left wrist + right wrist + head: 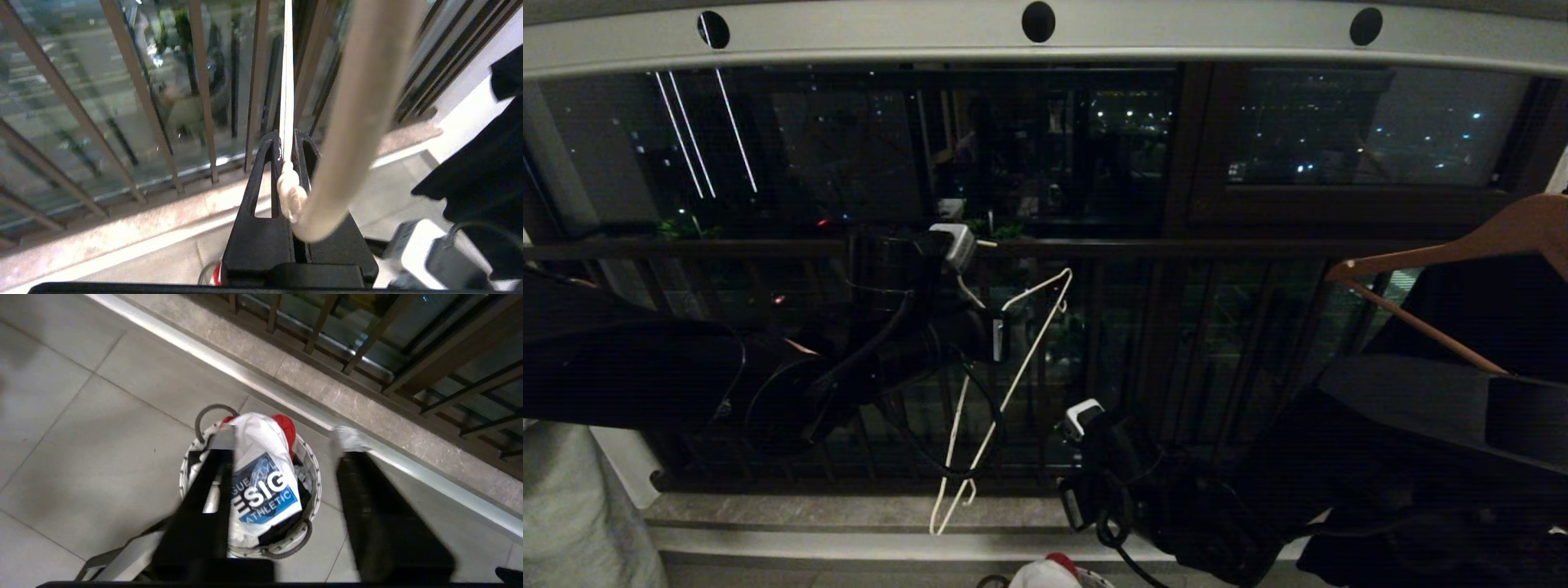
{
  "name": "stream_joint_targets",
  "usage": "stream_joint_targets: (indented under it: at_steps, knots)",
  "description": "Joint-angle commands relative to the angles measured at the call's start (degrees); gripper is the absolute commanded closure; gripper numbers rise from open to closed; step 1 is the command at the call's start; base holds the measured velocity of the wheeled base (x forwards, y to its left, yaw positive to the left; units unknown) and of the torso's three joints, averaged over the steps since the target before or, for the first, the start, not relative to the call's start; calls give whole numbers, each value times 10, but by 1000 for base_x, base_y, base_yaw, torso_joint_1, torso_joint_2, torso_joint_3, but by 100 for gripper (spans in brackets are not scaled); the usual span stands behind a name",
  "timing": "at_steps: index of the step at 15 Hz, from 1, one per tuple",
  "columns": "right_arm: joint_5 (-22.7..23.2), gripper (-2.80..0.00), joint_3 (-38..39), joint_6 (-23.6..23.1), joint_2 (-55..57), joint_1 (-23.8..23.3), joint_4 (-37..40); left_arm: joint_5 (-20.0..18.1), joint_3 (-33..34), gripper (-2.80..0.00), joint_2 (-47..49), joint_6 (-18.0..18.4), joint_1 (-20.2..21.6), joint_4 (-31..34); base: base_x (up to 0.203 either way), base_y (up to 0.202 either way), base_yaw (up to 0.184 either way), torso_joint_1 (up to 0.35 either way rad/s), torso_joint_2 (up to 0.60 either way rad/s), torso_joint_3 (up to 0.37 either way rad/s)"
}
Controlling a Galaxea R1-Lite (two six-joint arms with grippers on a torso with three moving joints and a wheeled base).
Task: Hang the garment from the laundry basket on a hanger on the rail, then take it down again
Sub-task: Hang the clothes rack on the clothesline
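Observation:
The white wire hanger (1013, 384) hangs tilted in front of the balcony bars, well below the pale rail (874, 37) with its round holes. My left gripper (999, 339) is shut on the hanger's (287, 81) thin wire near its twisted neck, seen between the black fingers (261, 171). My right gripper (284, 439) is open with nothing between its fingers, hovering above the laundry basket (315, 486) on the floor tiles. The garment (261, 473), white with a blue lettered graphic, lies heaped in that basket. In the head view the right gripper (1076, 500) points down toward the basket (1054, 576).
A red cloth (286, 426) and dark fabric share the basket. A brown wooden hanger (1445, 253) carrying a large black garment (1462, 392) hangs at the right. The dark balcony railing (768, 249) and stone sill (367, 404) run behind. Pale cloth (572, 506) sits at lower left.

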Motion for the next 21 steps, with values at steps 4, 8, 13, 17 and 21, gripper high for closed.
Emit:
stream_joint_targets:
  at_steps: [4, 8, 13, 17, 21]
  knots:
    - [-26, 0, 41, -15, -117, -12, 9, 0, -4, 0, -18, 10, 2, 29, 0, 0, 0, 0, 0, 0]
    - [-82, 0, 92, -26, -252, -17, 70, -3, -5, 0, -57, 37, -7, 121, 0, 0, 0, 0, 0, 0]
    - [-161, 0, 111, -27, -441, -16, 254, -22, -7, 0, -124, 67, -36, 263, 0, 0, 0, 0, 0, 0]
    - [-199, 0, 133, -26, -591, -30, 384, -40, -21, 0, -175, 85, -43, 359, 0, 0, 0, 0, 0, 0]
    - [-216, 0, 150, -27, -761, -127, 470, -39, -64, 0, -189, 93, -42, 461, 0, 0, 0, 0, 0, 0]
